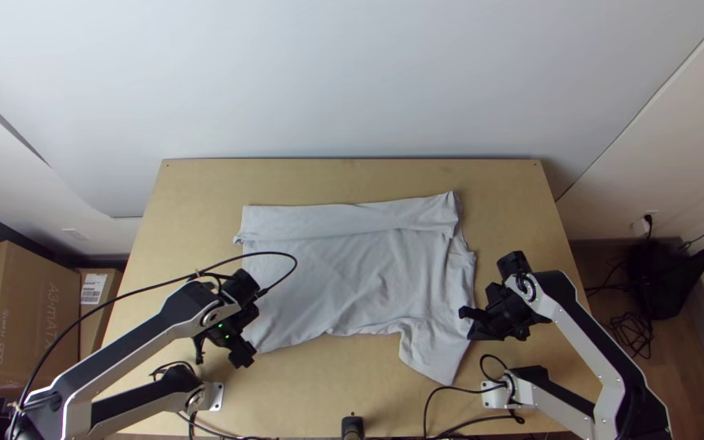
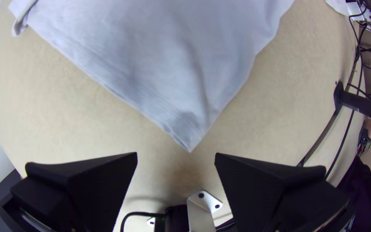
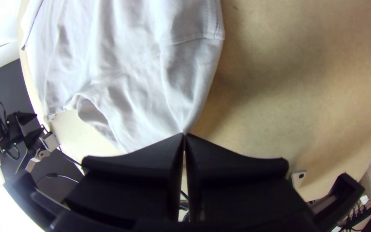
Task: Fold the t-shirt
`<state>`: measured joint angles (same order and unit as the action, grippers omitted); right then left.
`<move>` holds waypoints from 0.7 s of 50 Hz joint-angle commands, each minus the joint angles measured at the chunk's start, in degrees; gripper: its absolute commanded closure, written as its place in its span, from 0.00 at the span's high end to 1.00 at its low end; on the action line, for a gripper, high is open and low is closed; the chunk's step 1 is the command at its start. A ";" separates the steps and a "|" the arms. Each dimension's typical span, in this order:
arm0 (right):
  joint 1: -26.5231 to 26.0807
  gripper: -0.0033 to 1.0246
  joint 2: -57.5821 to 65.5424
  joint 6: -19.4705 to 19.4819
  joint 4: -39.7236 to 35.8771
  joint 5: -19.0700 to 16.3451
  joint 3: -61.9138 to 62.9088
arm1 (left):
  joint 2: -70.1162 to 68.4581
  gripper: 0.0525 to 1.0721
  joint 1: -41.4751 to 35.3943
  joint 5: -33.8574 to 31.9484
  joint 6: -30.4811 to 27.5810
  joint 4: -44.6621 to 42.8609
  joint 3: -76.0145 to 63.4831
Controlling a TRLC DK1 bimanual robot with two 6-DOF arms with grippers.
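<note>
The right pincer [image 1: 469, 324] had its fingers together, clamped on a pinch of the t-shirt [image 1: 344, 277] at the shirt's right side; in the right wrist view creases ran in to the fingertips. The left pincer [image 1: 222, 354] stood with its fingers apart, near the shirt's near left corner; the left wrist view showed that corner lying on the wood, apart from both fingers.

The shirt lay spread over the middle of the desk [image 1: 327, 391], with a band along its far side folded over and a sleeve-like flap [image 1: 437, 354] pointing toward the near edge at the right; the desk was of light wood, with small dark spots at its far corners; at its near edge, between the arms' bases, stood a small black fixture [image 1: 353, 425], and black cables curved close by on both sides.

Beyond the far edge rose a pale wall [image 1: 352, 73]; on the right, a plug sat in a socket [image 1: 641, 227], above a dark wooden floor [image 1: 686, 350] where a black case [image 1: 657, 281] stood among loose cables.

On the left stood a large cardboard box [image 1: 38, 314]; between it and the desk was a smaller carton [image 1: 103, 281] with a white label; their contents were hidden.
</note>
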<state>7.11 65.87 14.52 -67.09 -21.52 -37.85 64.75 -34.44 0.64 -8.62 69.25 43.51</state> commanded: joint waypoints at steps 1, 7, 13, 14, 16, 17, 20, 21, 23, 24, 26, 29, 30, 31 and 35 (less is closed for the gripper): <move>0.36 0.03 -0.91 0.68 -1.03 -0.37 0.14 | 3.98 0.86 -0.72 -0.82 -0.78 -1.31 -1.32; 0.36 0.03 -0.91 0.24 -0.94 -0.37 0.14 | 7.93 0.82 -0.72 -2.23 -0.96 -2.81 -0.97; 0.18 0.03 -0.83 0.15 -0.94 -0.37 -0.74 | 10.48 0.41 -0.63 -5.57 -1.84 -3.86 -0.88; 0.00 0.03 -0.83 0.15 -0.94 -0.28 -1.09 | 10.83 0.29 -0.63 -5.74 -1.92 -3.86 -0.88; -0.43 0.03 -0.74 0.15 -0.94 -0.28 -1.53 | 11.54 0.02 -0.63 -6.36 -2.28 -4.04 -0.79; -0.70 0.03 -0.65 -0.02 -0.94 -0.28 -1.88 | 11.80 0.03 -0.46 -6.71 -2.28 -4.30 -0.70; -2.19 0.03 -0.39 -0.81 -0.94 -0.28 -3.11 | 11.36 0.03 0.51 -7.24 -2.80 -4.57 -0.70; -2.81 0.03 -0.12 -0.99 -0.94 -0.28 -3.38 | 11.19 0.03 1.21 -7.32 -3.33 -4.48 -0.70; -3.95 0.03 0.93 -1.96 -1.20 -0.19 -4.34 | 10.75 0.03 3.23 -7.41 -4.91 -4.48 -0.53; -4.65 0.03 1.63 -2.57 -1.29 -0.10 -4.78 | 10.48 0.03 4.55 -7.41 -5.35 -4.39 -0.35; -6.67 0.03 3.74 -4.50 -2.26 -0.02 -5.92 | 9.52 0.03 7.19 -7.41 -7.02 -3.60 -0.18; -9.31 0.03 7.26 -7.05 -4.37 -0.10 -7.77 | 7.49 0.03 11.06 -7.41 -9.48 -3.25 -0.18; -9.93 0.03 8.31 -7.32 -4.89 -0.10 -8.39 | 6.88 0.03 12.02 -7.41 -10.19 -2.81 -0.09; -10.54 0.03 9.37 -7.76 -5.51 -0.10 -8.91 | 6.18 0.03 12.73 -7.41 -10.71 -2.37 -0.18; -12.56 0.03 12.36 -9.25 -7.09 0.07 -10.06 | 4.24 0.03 16.42 -7.32 -13.09 -1.84 -0.53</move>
<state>-3.33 74.39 8.38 -71.77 -21.50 -46.06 71.77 -21.50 -6.44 -17.23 65.58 43.51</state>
